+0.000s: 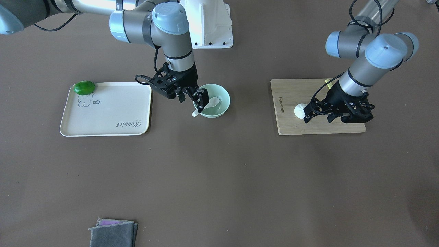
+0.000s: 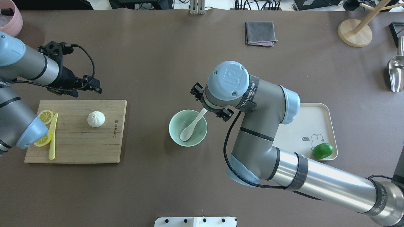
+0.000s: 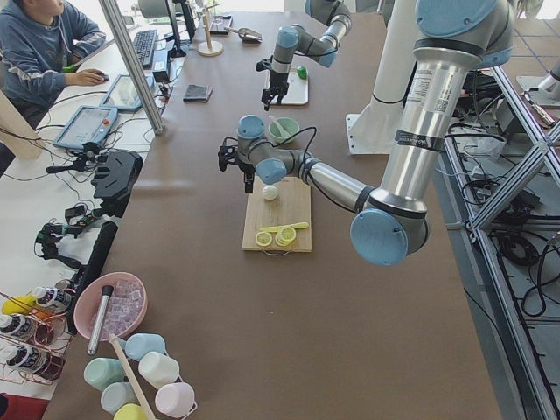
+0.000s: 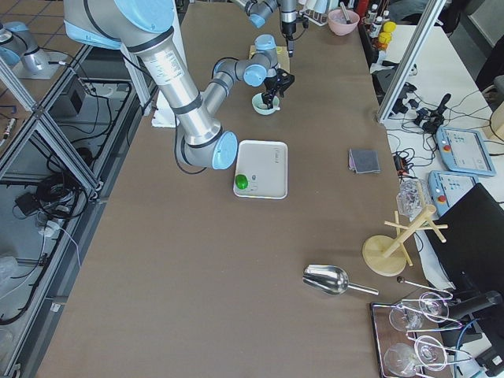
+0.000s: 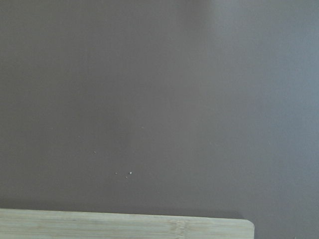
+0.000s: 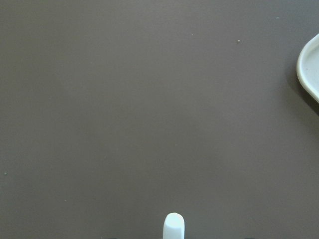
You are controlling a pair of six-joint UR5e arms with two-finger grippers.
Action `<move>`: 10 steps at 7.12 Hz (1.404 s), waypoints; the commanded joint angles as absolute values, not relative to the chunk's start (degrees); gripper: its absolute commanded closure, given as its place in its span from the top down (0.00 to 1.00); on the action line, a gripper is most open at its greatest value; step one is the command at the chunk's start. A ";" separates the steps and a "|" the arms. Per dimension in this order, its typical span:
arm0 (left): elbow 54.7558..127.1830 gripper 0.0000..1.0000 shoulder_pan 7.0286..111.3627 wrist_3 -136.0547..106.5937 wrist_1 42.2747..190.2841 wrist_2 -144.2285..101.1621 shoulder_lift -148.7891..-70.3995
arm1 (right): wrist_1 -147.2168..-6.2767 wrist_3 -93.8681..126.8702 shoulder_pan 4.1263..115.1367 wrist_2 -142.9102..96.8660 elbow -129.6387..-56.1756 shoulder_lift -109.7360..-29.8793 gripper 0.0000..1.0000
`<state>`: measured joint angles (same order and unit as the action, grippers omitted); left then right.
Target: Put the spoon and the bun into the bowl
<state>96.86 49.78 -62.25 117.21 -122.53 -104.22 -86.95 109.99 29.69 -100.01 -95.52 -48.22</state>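
The white spoon (image 2: 190, 127) lies in the mint-green bowl (image 2: 172, 126), scoop on the bottom and handle leaning on the far-right rim. My right gripper (image 1: 192, 98) hovers over that handle with its jaws apart, one on each side; the handle tip shows in the right wrist view (image 6: 173, 226). The white pleated bun (image 2: 96, 119) sits on the wooden cutting board (image 2: 79, 142). My left gripper (image 1: 319, 118) is open and empty, low over the board's far edge just beyond the bun. The left wrist view shows only table and the board's edge (image 5: 124, 226).
Lemon slices (image 2: 46, 116) and a pale-yellow knife (image 2: 52, 135) lie on the board's left part. A cream tray (image 2: 315, 110) with a green lime (image 2: 322, 150) sits right of the bowl. A grey cloth (image 2: 260, 33), wooden stand (image 2: 355, 31) and metal scoop (image 2: 396, 74) lie far off.
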 commanded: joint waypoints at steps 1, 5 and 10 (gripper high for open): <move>97.03 0.95 45.46 -62.05 117.16 -122.43 -103.36 | -87.10 108.90 32.68 -102.03 -96.24 -49.21 1.00; 100.18 0.78 42.80 -59.85 117.07 -120.50 -98.45 | -87.01 106.61 35.16 -104.15 -96.33 -50.71 1.00; 99.84 0.00 42.45 -60.21 116.89 -120.32 -100.37 | -87.01 106.52 36.38 -105.63 -97.73 -52.12 1.00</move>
<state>99.67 42.48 -60.20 116.90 -120.27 -99.93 -86.96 106.56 35.74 -104.66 -97.26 -51.90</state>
